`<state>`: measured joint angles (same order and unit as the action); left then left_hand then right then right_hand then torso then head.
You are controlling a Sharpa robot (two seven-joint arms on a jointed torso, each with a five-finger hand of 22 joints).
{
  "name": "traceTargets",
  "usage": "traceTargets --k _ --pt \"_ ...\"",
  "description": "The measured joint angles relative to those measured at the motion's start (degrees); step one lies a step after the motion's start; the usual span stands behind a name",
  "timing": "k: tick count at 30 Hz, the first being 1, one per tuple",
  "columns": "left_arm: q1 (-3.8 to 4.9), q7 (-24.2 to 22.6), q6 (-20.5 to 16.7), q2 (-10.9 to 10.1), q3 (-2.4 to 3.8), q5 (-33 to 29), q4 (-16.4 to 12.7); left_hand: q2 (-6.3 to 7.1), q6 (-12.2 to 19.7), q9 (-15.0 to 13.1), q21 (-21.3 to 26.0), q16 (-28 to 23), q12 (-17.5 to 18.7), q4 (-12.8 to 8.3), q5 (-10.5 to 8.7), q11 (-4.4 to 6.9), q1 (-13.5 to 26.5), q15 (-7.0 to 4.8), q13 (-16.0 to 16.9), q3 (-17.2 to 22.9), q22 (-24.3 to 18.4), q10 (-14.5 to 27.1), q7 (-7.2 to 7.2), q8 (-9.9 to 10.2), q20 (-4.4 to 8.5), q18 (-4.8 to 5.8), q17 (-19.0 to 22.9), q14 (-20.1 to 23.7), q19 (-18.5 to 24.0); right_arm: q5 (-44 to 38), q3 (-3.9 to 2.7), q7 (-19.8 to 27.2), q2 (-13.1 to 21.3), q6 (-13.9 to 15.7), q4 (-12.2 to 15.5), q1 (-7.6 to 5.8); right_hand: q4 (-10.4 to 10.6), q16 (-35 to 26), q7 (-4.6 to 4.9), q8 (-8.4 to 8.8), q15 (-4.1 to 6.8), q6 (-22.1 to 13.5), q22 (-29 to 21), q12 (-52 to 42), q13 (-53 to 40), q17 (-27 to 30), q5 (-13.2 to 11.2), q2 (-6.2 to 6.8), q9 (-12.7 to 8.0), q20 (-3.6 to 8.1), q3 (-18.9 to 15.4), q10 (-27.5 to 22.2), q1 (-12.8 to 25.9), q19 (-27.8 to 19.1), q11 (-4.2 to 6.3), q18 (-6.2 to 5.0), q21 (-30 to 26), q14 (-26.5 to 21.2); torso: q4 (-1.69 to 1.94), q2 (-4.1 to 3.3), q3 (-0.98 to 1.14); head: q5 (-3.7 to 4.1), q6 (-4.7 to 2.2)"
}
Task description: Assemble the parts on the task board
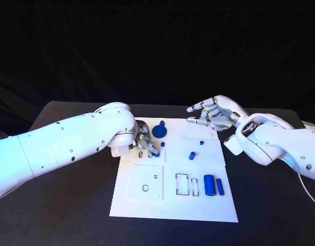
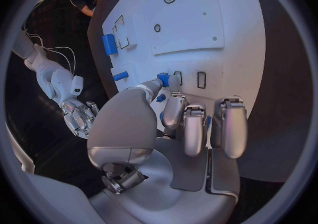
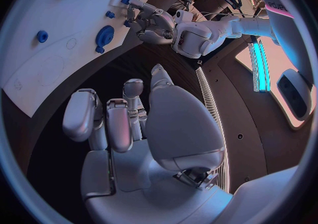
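Observation:
The white task board [image 1: 173,202] lies in the middle of the black table. My left hand [image 1: 144,137] hangs over its far left part and pinches a small blue peg [image 2: 163,78] between thumb and a finger, just above two small slots [image 2: 201,79]. A second small blue piece [image 2: 161,97] sits under the fingers. My right hand [image 1: 212,115] hovers at the board's far right corner, fingers apart [image 3: 122,123], holding nothing. On the board lie a blue gear-like disc [image 1: 160,132], a blue cylinder [image 1: 209,184] and a blue bar [image 1: 219,186].
More small blue pieces [image 1: 192,155] [image 1: 202,142] [image 1: 183,135] lie on the board's far right part. Empty rectangular slots [image 1: 182,183] sit beside the cylinder, and a square plate with round holes [image 1: 146,184] lies near left. Black table [image 1: 68,205] surrounds the board.

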<state>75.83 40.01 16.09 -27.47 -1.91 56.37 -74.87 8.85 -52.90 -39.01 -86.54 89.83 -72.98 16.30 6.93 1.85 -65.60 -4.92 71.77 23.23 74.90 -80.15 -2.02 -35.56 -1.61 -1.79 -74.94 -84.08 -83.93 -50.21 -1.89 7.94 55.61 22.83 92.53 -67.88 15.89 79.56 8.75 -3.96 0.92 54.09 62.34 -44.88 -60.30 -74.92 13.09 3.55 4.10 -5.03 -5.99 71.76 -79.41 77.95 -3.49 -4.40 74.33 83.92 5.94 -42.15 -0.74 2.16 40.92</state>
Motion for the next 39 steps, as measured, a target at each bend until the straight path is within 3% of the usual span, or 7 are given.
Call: traceTargets --k 6,11,21,27,31,38,39 --pt "0.0 0.0 -0.3 -0.2 0.01 -0.1 -0.2 0.15 -0.4 -0.2 0.0 0.0 0.0 0.2 0.0 0.0 1.8 0.0 0.1 -0.2 0.0 0.0 0.0 0.0 0.0 0.0 0.0 0.0 0.0 -1.6 0.01 -0.6 -0.2 -0.1 0.0 0.17 -1.5 0.0 -0.72 -0.6 0.03 1.8 0.3 -0.8 -0.1 0.0 0.3 -1.37 0.3 0.0 0.0 0.3 -2.3 0.0 0.32 0.0 0.0 0.0 -0.03 -0.02 0.02 0.01 -0.07" --pt "-0.08 0.0 -0.9 -1.4 0.04 -0.1 -1.1 -0.05 -0.4 -0.3 0.0 0.0 0.0 0.3 0.0 0.0 2.2 0.0 0.1 -0.3 0.0 0.0 0.0 0.0 0.0 0.0 0.0 0.0 0.0 -7.1 0.01 -2.8 -0.7 -0.1 1.0 1.0 -3.8 1.4 -1.28 -1.4 0.55 4.0 2.9 -3.6 -1.4 0.0 0.0 -2.42 0.5 1.04 1.6 2.0 -5.7 1.3 1.13 0.0 1.5 0.1 -0.12 -0.05 0.05 0.04 -0.16" --pt "-0.47 0.0 -4.9 -7.4 0.04 -2.0 -5.6 -0.1 -0.4 -0.4 1.0 0.0 1.2 -0.1 0.32 0.12 2.3 0.0 -1.0 0.1 0.0 0.1 0.0 0.3 0.0 0.0 0.0 0.0 0.0 -25.6 0.33 -12.2 -4.5 -1.2 3.5 2.69 -4.7 3.0 -1.68 -1.55 0.95 5.8 5.7 -6.7 -3.2 0.0 -4.5 -2.48 0.4 1.33 2.5 3.8 -6.4 2.6 1.69 0.0 3.1 0.1 0.04 -0.05 0.04 0.43 -0.24" --pt "-0.73 -1.5 -9.9 -11.9 0.0 -4.5 -8.6 -0.28 1.5 0.1 3.9 0.0 4.9 -0.4 0.32 -0.56 1.0 0.0 -4.6 1.8 0.0 2.8 -0.87 2.2 -0.01 0.0 0.0 0.0 0.0 -35.2 0.74 -18.4 -7.8 -2.4 3.1 3.62 -4.7 3.0 -1.71 -1.53 0.95 6.2 5.7 -6.1 -2.7 0.0 -5.2 -1.85 0.3 1.33 2.5 3.9 -5.8 2.6 1.67 0.0 3.1 0.1 0.17 -0.01 -0.03 0.8 -0.19" --pt "-1.18 -4.2 -14.4 -14.9 -0.17 -7.5 -10.7 -0.16 2.3 1.3 6.9 0.0 9.0 -0.3 0.32 -1.15 0.2 0.44 -8.6 2.5 0.0 5.5 -1.65 3.7 -0.53 -1.34 0.0 0.0 0.5 -38.8 1.0 -21.3 -9.8 -3.2 2.4 4.38 -4.7 3.2 -1.71 -1.32 0.95 6.2 5.7 -6.0 -2.5 0.0 -5.2 -1.73 0.3 1.33 2.5 3.9 -5.6 2.6 1.61 0.0 3.1 0.1 0.25 -0.01 -0.06 0.87 -0.19" --pt "-2.1 -10.3 -22.5 -19.3 -0.31 -13.8 -15.3 -0.02 2.3 2.1 9.6 0.0 11.0 -0.5 0.32 -1.41 -1.4 0.56 -10.7 2.7 -2.9 6.4 -1.66 4.3 -0.7 -1.43 0.0 0.1 2.2 -41.8 1.25 -24.2 -13.0 -4.2 0.7 5.29 -4.7 3.7 -1.71 -1.33 0.94 6.2 6.3 -7.8 -3.8 0.0 -5.2 -1.5 0.2 1.33 2.5 3.8 -5.4 2.6 1.55 0.0 3.4 0.1 0.24 -0.06 -0.19 0.98 -0.2" --pt "-2.18 -11.2 -23.4 -19.7 -0.32 -14.7 -15.8 -0.05 2.5 2.3 10.7 -0.2 12.2 -0.5 0.32 -1.51 -1.8 0.78 -11.9 2.7 -4.3 7.3 -1.88 4.6 -0.76 -2.29 0.0 0.1 2.9 -42.1 1.3 -24.5 -13.4 -4.3 0.4 5.39 -4.7 3.7 -1.71 -1.32 0.94 6.2 6.4 -7.8 -4.0 0.0 -5.2 -1.5 0.2 1.33 2.5 4.0 -5.4 2.6 1.54 0.0 3.4 0.1 0.21 -0.07 -0.23 1.0 -0.19"
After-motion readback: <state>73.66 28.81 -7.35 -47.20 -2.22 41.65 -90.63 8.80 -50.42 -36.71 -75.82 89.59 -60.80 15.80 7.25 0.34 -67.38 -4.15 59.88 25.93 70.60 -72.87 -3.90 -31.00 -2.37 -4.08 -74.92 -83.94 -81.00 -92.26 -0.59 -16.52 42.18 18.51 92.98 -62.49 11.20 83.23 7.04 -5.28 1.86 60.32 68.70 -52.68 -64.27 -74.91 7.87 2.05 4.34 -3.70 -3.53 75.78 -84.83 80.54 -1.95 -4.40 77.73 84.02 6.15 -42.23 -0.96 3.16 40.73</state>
